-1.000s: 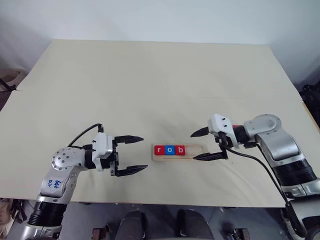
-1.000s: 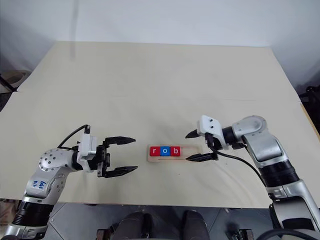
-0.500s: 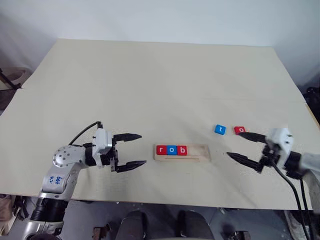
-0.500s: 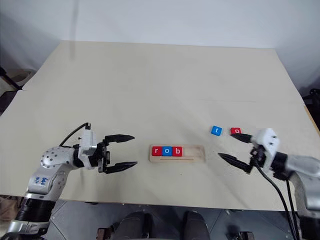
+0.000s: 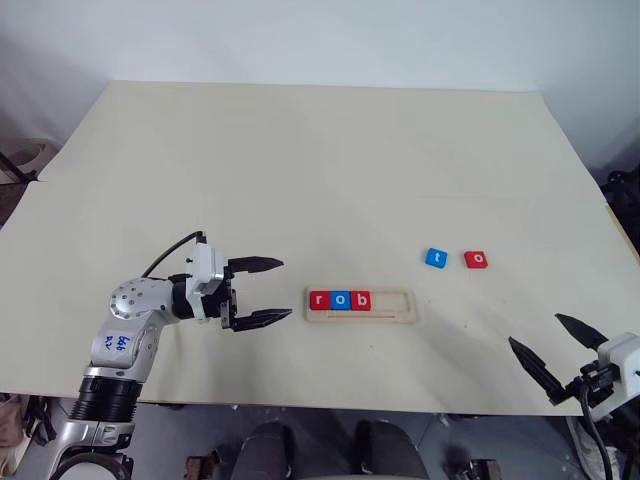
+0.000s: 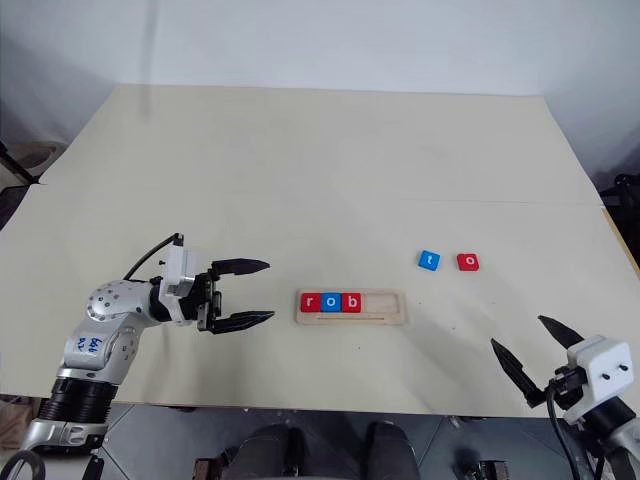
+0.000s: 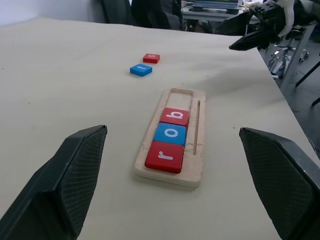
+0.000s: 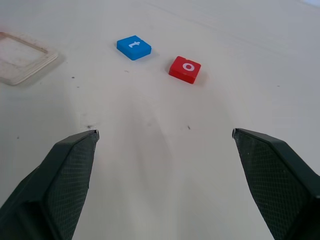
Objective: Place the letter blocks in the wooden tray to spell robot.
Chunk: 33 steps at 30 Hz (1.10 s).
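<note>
Wooden tray (image 5: 360,305) lies near the front edge of the counter (image 5: 300,160). Its slot holds red r (image 5: 319,299), blue o (image 5: 340,299) and red b (image 5: 360,299), touching in a row; the right part is bare. Blue t (image 5: 436,258) and red o (image 5: 476,260) lie loose beyond the tray's right end. Left gripper (image 5: 268,290) hovers just left of the tray, fingers apart, empty. Right gripper (image 5: 555,348) is at the front right corner, fingers spread wide, empty.

A broad cream table (image 5: 300,160) meets a pale wall (image 5: 300,35) behind, with dark office chairs (image 7: 150,12) beyond its right edge.
</note>
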Tool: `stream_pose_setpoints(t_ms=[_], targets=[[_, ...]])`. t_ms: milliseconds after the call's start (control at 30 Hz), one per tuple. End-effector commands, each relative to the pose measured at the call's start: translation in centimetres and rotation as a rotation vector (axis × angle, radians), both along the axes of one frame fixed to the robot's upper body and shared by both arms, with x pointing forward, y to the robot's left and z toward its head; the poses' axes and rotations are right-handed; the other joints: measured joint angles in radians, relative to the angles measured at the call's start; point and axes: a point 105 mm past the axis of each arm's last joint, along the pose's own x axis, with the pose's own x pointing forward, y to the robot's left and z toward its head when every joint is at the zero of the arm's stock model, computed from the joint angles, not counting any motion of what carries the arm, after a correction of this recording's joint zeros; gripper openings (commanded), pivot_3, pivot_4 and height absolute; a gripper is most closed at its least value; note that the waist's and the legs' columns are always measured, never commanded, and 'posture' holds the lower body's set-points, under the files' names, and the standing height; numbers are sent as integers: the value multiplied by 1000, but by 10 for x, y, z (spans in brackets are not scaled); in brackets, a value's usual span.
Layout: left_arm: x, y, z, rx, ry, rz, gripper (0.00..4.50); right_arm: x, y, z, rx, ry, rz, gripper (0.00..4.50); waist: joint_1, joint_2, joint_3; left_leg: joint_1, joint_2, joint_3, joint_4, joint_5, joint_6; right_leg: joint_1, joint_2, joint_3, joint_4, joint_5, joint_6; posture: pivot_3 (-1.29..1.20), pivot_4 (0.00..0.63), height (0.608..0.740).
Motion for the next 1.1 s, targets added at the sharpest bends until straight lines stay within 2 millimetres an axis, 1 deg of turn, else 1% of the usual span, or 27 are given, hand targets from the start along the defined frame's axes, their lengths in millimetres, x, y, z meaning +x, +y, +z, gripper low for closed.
stream_pose_setpoints(t_ms=[33, 100, 200, 267, 333, 400, 500, 633, 667, 833, 1100], targets=[[1, -2, 8, 1, -49, -20, 4500, -2, -5, 8, -21, -45, -17, 4480, 1, 0, 0, 0, 0, 0, 0, 0, 0, 0, 0, 0, 0, 0, 0, 0, 150, 740], [1, -2, 8, 1, -53, -17, 4500, 1, -3, 10, -18, -53, 3, 4480, 2, 0, 0, 0, 0, 0, 0, 0, 0, 0, 0, 0, 0, 0, 0, 0, 150, 740], [1, -2, 8, 1, -53, -12, 4500, 17, 4, 16, -22, -52, 57, 4480, -2, 0, 0, 0, 0, 0, 0, 0, 0, 0, 0, 1, 0, 0, 0, 0, 150, 740], [1, -2, 8, 1, -52, -10, 4500, 31, 7, 21, -15, -13, 60, 4480, -7, 0, 0, 0, 0, 0, 0, 0, 0, 0, 0, 1, 0, 0, 0, 0, 150, 740], [1, -2, 8, -1, -51, -5, 4500, 46, 4, 26, -11, 14, 26, 4480, -9, 0, 0, 0, 0, 0, 0, 0, 0, 0, 0, 1, 1, 0, 0, 0, 150, 740], [1, -2, 8, -4, -48, 6, 4500, 67, 9, 32, 36, 68, 15, 4480, -12, 0, 0, 0, 0, -1, 1, 0, 0, 0, 0, 0, 1, 0, 0, 0, 150, 740], [1, -3, 7, -5, -52, 18, 4500, 97, 20, 34, 93, 155, -12, 4480, -19, 0, 0, 0, 0, -1, 1, 0, 0, 0, -1, 0, 1, 0, 0, 0, 150, 740], [-1, -5, 7, -16, -52, 23, 4500, 119, 28, 34, 156, 199, -50, 4480, -14, 0, 0, -1, 0, -2, 1, 0, 0, 0, 0, -1, 1, 0, 0, 0, 150, 740], [-1, -6, 8, -18, -56, 26, 4500, 125, 30, 32, 144, 207, -65, 4480, -12, 0, 0, -2, 0, -2, 1, 0, 0, 0, -1, -1, 0, 0, 0, 0, 150, 740], [-3, -8, 11, -28, -74, 20, 4500, 139, 34, 32, 129, 217, -101, 4480, -3, 0, 0, -3, -1, -1, 2, -1, 2, -1, -2, -1, 0, 0, 0, 0, 150, 740], [-4, -7, 11, -22, -83, 11, 4500, 141, 34, 37, 126, 204, -120, 4480, -3, 0, 0, -3, 0, 3, 2, -1, 1, -1, -1, -1, 0, 0, 0, 0, 150, 740]])
